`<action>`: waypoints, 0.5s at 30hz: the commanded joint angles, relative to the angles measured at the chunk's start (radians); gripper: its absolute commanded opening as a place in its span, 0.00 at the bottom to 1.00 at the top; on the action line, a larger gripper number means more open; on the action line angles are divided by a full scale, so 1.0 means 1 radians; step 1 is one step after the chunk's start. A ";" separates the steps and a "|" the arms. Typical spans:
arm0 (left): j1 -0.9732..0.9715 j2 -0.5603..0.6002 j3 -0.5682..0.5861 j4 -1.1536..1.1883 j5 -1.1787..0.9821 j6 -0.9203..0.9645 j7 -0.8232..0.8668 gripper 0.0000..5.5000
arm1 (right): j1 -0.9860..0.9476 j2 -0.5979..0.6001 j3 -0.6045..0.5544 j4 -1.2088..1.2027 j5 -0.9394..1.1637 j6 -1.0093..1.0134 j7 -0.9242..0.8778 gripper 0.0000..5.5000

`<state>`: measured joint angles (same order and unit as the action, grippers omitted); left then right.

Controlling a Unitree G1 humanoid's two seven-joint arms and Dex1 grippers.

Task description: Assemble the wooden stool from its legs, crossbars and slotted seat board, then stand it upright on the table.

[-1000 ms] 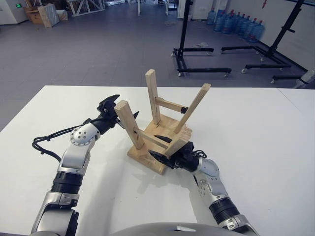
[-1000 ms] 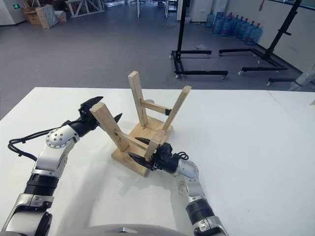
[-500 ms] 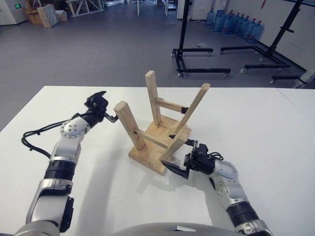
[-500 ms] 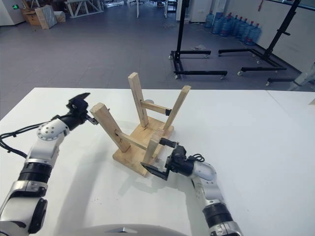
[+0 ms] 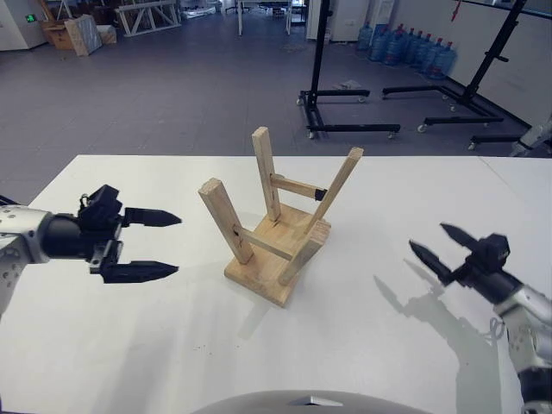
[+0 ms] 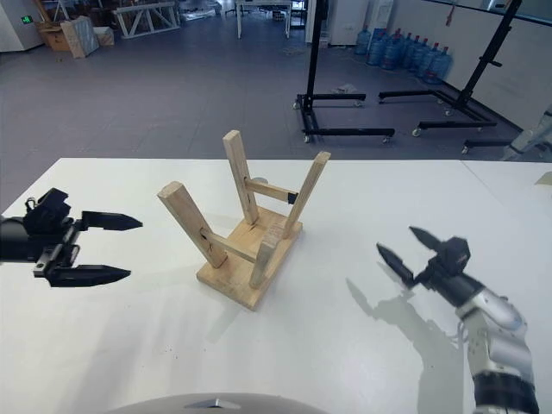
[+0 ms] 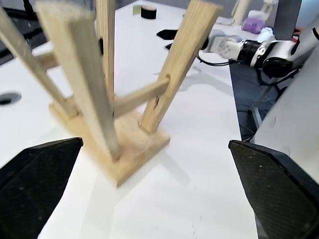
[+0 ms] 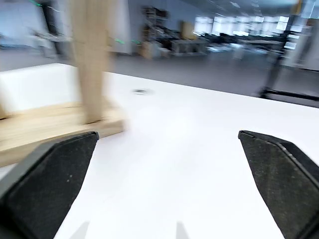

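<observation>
The wooden stool (image 5: 276,224) rests upside down on its seat board (image 5: 263,278) in the middle of the white table (image 5: 362,345), legs and crossbars pointing up. My left gripper (image 5: 151,244) hovers open well to the stool's left, with nothing between its fingers. Far to the right of the stool, my right gripper (image 5: 440,246) is also open and empty. The left wrist view looks straight at the stool (image 7: 107,99) between its black fingertips (image 7: 35,174). One stool leg (image 8: 89,59) and the board edge show in the right wrist view.
Black wheeled stands (image 5: 354,86) and blue water bottles (image 5: 414,43) stand on the floor beyond the table's far edge. In the left wrist view a black tape roll (image 7: 148,12) lies on the table far behind the stool. The table has wide free room on both sides.
Both grippers have let go of the stool legs and drawn back, the left one far to the left, the right one far to the right. The stool stays in place.
</observation>
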<state>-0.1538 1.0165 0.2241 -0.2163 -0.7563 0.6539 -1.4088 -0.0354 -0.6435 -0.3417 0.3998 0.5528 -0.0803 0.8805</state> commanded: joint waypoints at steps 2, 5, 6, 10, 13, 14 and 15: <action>-0.008 -0.131 -0.067 -0.051 0.037 0.033 0.223 0.98 | -0.309 0.055 0.054 0.132 -0.109 0.157 -0.261 0.94; -0.008 -0.170 -0.095 -0.035 0.089 0.000 0.289 0.98 | -0.459 0.129 0.073 0.230 -0.169 0.146 -0.393 0.94; -0.011 -0.184 -0.102 -0.029 0.109 -0.012 0.312 0.98 | -0.507 0.158 0.096 0.269 -0.208 0.115 -0.434 0.94; -0.058 -0.264 -0.132 0.013 0.177 -0.051 0.424 0.98 | -0.679 0.268 0.194 0.427 -0.358 -0.059 -0.523 0.94; -0.112 -0.319 -0.139 0.020 0.181 -0.045 0.490 0.98 | -0.742 0.307 0.210 0.507 -0.376 -0.174 -0.464 0.94; -0.128 -0.338 -0.140 0.020 0.177 -0.037 0.509 0.98 | -0.746 0.312 0.212 0.517 -0.370 -0.207 -0.424 0.94; -0.141 -0.356 -0.144 0.015 0.174 -0.034 0.525 0.98 | -0.741 0.313 0.210 0.522 -0.362 -0.237 -0.384 0.94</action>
<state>-0.2643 0.6833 0.0890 -0.1965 -0.5834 0.6112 -0.9113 -0.7686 -0.3324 -0.1292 0.8996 0.1872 -0.2733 0.4405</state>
